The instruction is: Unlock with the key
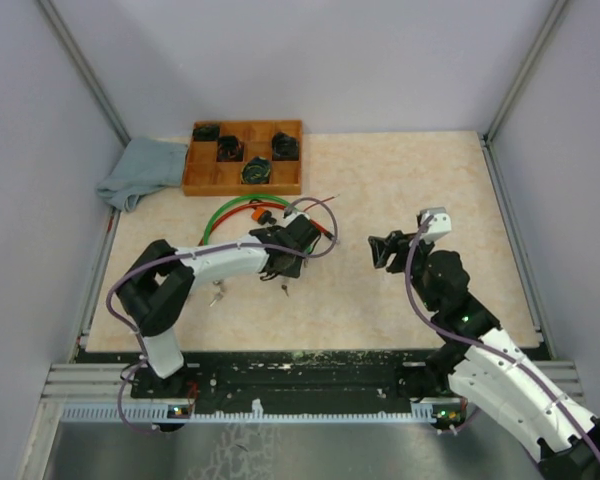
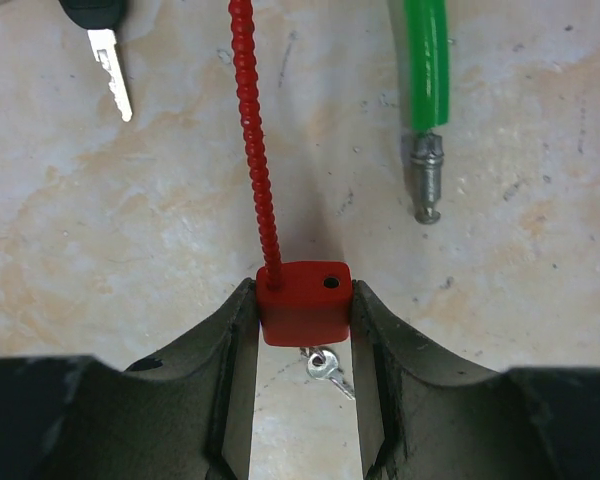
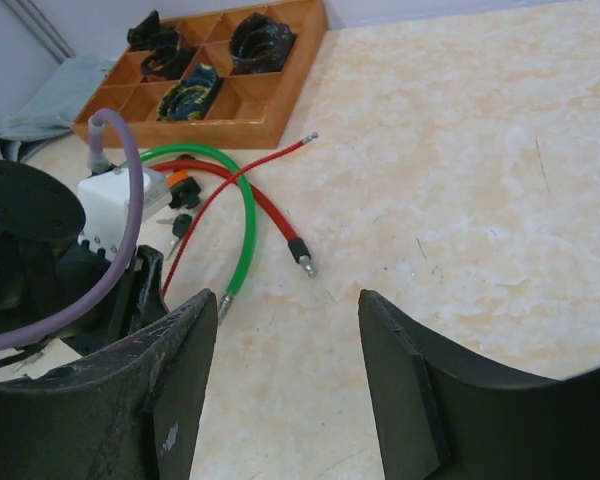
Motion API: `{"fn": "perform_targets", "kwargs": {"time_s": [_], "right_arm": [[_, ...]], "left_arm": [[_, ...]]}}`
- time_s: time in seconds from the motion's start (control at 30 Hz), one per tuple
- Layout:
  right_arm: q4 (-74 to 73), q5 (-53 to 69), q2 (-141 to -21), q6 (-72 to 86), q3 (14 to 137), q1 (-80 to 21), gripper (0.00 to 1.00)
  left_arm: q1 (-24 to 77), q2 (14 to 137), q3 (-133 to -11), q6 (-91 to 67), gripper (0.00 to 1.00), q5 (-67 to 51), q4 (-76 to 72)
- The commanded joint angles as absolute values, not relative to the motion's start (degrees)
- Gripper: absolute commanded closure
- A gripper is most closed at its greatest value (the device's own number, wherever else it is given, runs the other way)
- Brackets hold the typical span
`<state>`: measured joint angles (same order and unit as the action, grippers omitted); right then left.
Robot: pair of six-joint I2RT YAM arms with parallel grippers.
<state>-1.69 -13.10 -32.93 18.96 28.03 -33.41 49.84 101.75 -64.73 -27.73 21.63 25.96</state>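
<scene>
**Top view:** The left gripper sits low over the table among the cables. The right gripper hangs apart to its right.

**Left wrist:** The jaws are clamped on the red lock, and its red cable runs away ahead. A black-headed key lies well apart. A small silver key shows just beneath the lock (hanging or lying, cannot tell).

**Right wrist:** The jaws are spread and carry nothing.

**Recommendation:** Hold the lock rigid with its keyhole face exposed. The right gripper should take a key by its head, blade forward, and line it up before pushing in.
</scene>
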Motion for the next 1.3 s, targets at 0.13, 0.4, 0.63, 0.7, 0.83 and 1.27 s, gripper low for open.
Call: {"fn": "perform_targets", "kwargs": {"time_s": [0.13,0.4,0.63,0.7,0.83,1.27], "right_arm": [[-0.85,-16.70,-31.92,16.53,27.54,-33.31,0.41],[-8.79,-19.32,-30.79,15.29,30.83,-33.31,0.41],[-15.78,-20.20,-26.55,15.76,32.88,-33.31,0.40],[-18.01,-21.25,-26.38,15.24,34.29,-33.30,0.40],[-22.10,-23.59,-25.84,14.77,37.07,-33.31,0.39],[-30.08,-26.92,-20.06,15.03,40.01,-33.31,0.31]], "left_arm": [[49.19,108.62,-72.82,-29.00,0.90,26.85,35.70],[48.66,107.35,-72.42,-29.35,0.60,23.91,34.07],[48.28,97.83,-67.59,-30.86,0.13,23.00,31.97],[47.41,94.64,-66.21,-31.46,0.06,21.35,31.69],[44.13,86.30,-61.83,-32.29,0.01,17.21,30.05],[30.46,59.00,-52.03,-34.77,0.00,7.11,31.21]]}}
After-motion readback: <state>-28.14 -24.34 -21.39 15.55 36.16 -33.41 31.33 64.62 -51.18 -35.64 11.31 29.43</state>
